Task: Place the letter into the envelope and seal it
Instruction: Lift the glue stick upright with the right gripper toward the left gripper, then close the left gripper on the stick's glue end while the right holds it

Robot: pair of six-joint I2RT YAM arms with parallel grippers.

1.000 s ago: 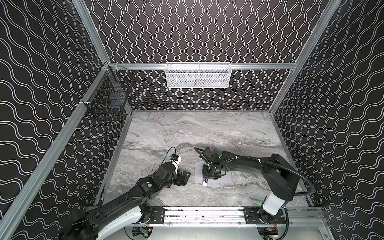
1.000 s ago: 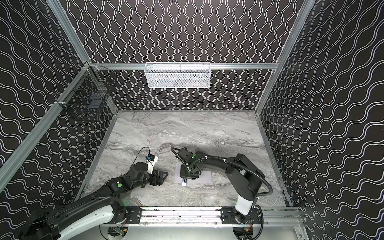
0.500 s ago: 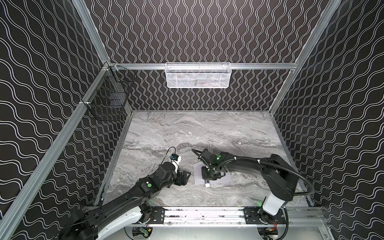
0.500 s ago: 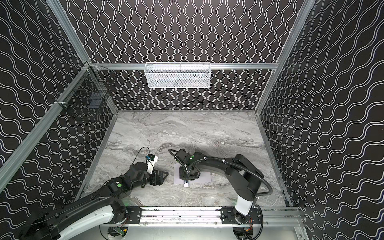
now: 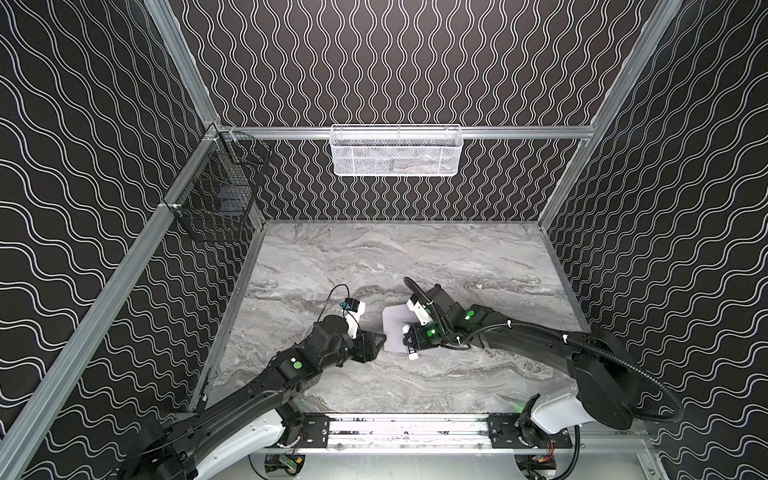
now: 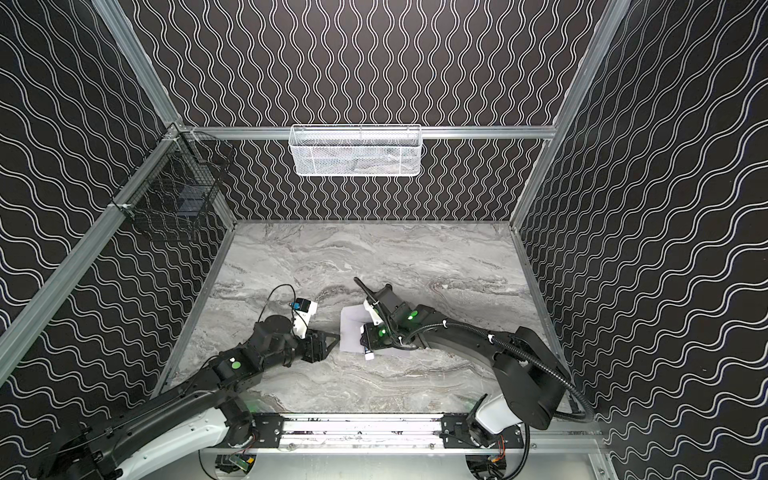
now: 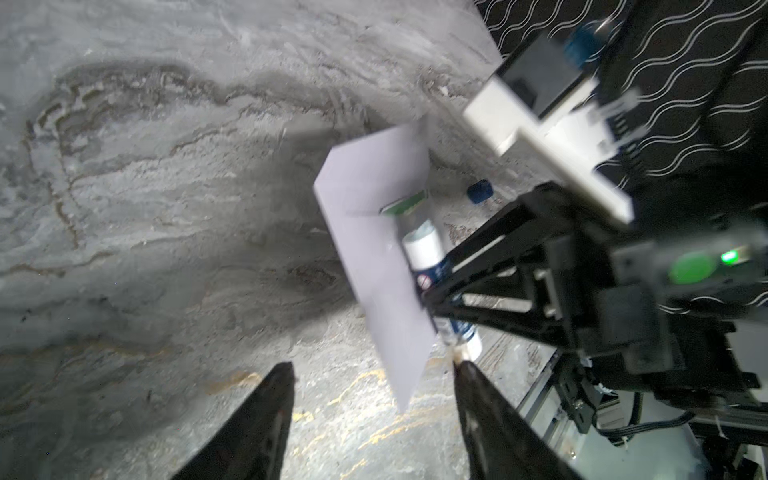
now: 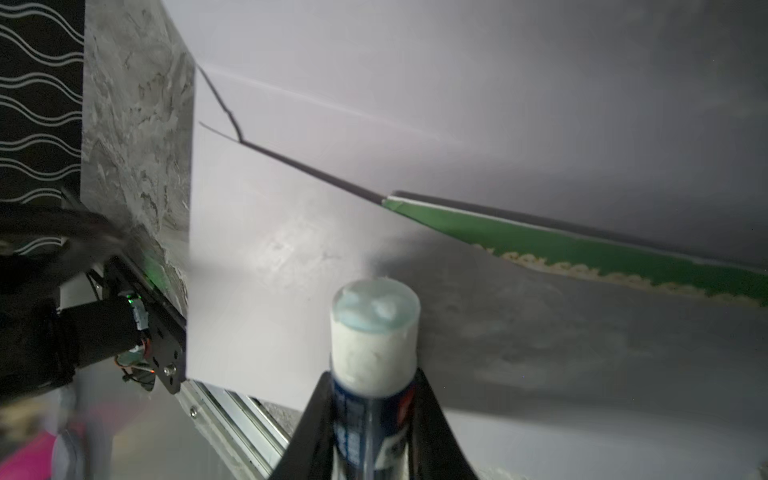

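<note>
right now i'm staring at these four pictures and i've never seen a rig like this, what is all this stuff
You are seeing two black robot arms, left and right, working over a marble table; each ends in a two-fingered gripper. Both top views look down on the whole scene from overhead; the other two pictures come from a small camera on each arm's wrist. Tilted up off the table is a pale envelope with the green-bordered letter inside, its green edge peeking out of the opening. The right gripper is shut on an uncapped glue stick, tip pointing at the envelope. A blue cap, probably the stick's, lies on the table nearby. The left gripper is open by the envelope's corner and holds nothing.
</note>
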